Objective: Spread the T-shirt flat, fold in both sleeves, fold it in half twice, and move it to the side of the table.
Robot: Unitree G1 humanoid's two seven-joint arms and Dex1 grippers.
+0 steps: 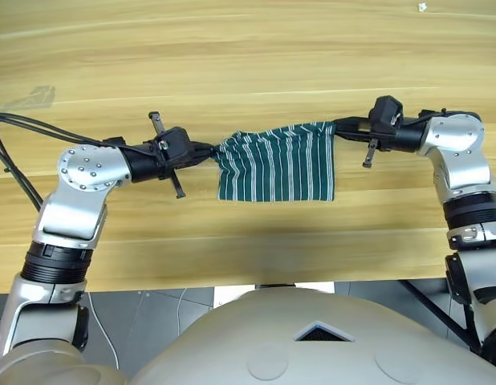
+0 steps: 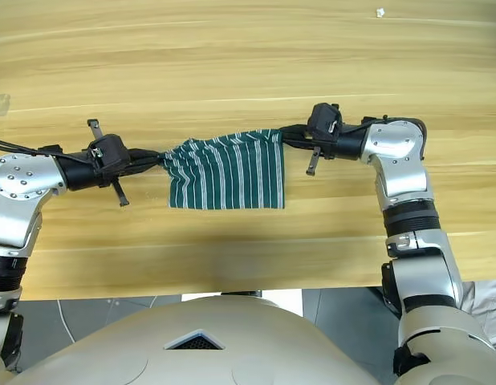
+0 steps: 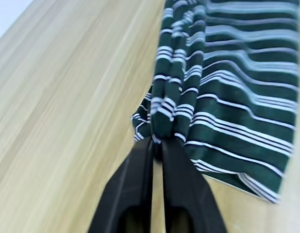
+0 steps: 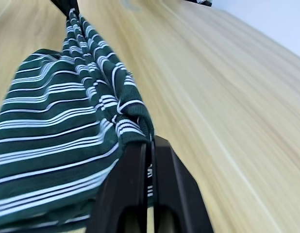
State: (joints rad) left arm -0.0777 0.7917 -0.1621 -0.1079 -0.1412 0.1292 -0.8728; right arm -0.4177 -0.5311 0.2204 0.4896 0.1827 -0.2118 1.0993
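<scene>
The T-shirt [image 1: 277, 166] is dark green with white stripes, folded small and held up over the wooden table [image 1: 232, 56], hanging as a short rectangle between my two arms. My left gripper [image 1: 211, 151] is shut on its left upper corner; in the left wrist view the black fingers [image 3: 140, 189] pinch bunched striped cloth [image 3: 227, 97]. My right gripper [image 1: 338, 126] is shut on the right upper corner, and the right wrist view shows its fingers [image 4: 135, 189] clamped on the cloth's edge [image 4: 67, 121]. The shirt's lower edge hangs just above the table.
Light wooden table [image 2: 232, 64] stretches wide behind and to both sides of the shirt. Its front edge [image 1: 232, 285] runs well below the hanging cloth. Black cables [image 1: 23, 128] trail from my left arm. A small white scrap [image 1: 422, 7] lies at the far right.
</scene>
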